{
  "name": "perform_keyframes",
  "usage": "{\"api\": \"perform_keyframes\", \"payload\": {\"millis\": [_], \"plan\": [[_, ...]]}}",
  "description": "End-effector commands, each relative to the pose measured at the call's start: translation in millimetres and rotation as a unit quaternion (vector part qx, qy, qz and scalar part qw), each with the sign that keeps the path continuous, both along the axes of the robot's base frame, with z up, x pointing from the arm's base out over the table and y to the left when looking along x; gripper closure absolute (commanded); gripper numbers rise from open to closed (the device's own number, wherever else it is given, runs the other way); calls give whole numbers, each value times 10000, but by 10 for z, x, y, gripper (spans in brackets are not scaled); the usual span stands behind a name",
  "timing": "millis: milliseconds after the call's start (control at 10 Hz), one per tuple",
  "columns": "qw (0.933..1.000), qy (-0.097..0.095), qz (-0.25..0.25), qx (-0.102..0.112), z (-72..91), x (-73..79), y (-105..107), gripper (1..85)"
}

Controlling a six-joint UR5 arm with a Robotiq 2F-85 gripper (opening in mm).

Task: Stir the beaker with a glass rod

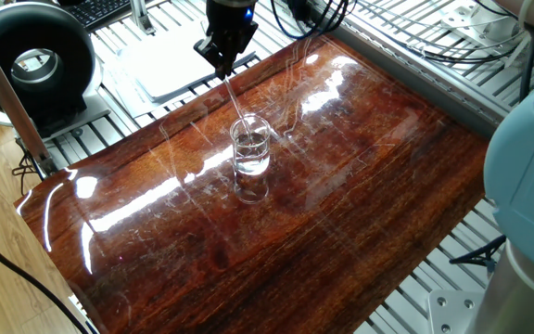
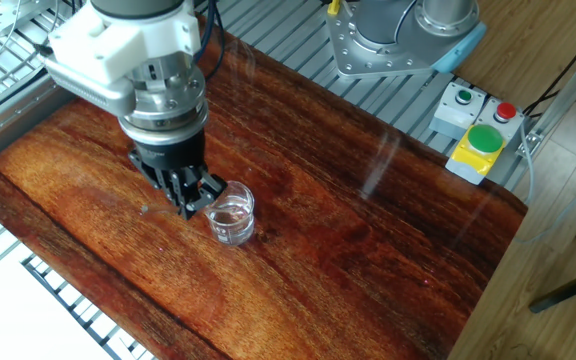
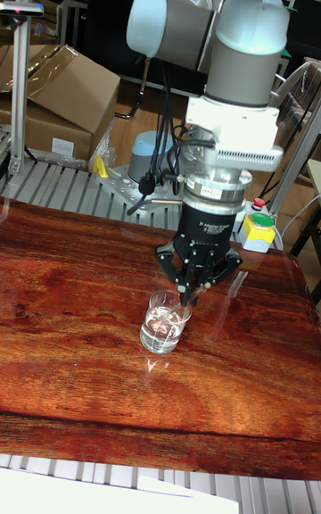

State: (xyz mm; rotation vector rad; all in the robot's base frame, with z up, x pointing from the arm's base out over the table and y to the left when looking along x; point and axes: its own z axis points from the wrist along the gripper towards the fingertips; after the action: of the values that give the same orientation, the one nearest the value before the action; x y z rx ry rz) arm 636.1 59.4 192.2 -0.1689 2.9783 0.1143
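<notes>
The beaker (image 1: 250, 148) is a small clear glass with clear liquid, standing upright on the glossy wooden board (image 1: 360, 195). My gripper (image 1: 223, 65) hangs above and behind it, shut on the top of the glass rod (image 1: 235, 100). The thin rod slants down from the fingers into the beaker's mouth. In the other fixed view the gripper (image 2: 194, 203) is just left of the beaker (image 2: 232, 216), and the rod hardly shows there. The tall fixed view has the gripper (image 3: 189, 294) right over the rim of the beaker (image 3: 166, 323).
A black round device (image 1: 31, 60) and a white tray (image 1: 170, 65) lie beyond the board's far edge. A yellow box with green and red buttons (image 2: 478, 140) and the arm's base (image 2: 398, 35) stand off the board. Slatted metal table (image 1: 434, 278) surrounds it.
</notes>
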Motion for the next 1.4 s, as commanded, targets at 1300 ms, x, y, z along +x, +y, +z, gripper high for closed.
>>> {"api": "perform_keyframes", "payload": {"millis": [1300], "plan": [[9980, -515, -34, 360, 201, 279, 216, 847]]}}
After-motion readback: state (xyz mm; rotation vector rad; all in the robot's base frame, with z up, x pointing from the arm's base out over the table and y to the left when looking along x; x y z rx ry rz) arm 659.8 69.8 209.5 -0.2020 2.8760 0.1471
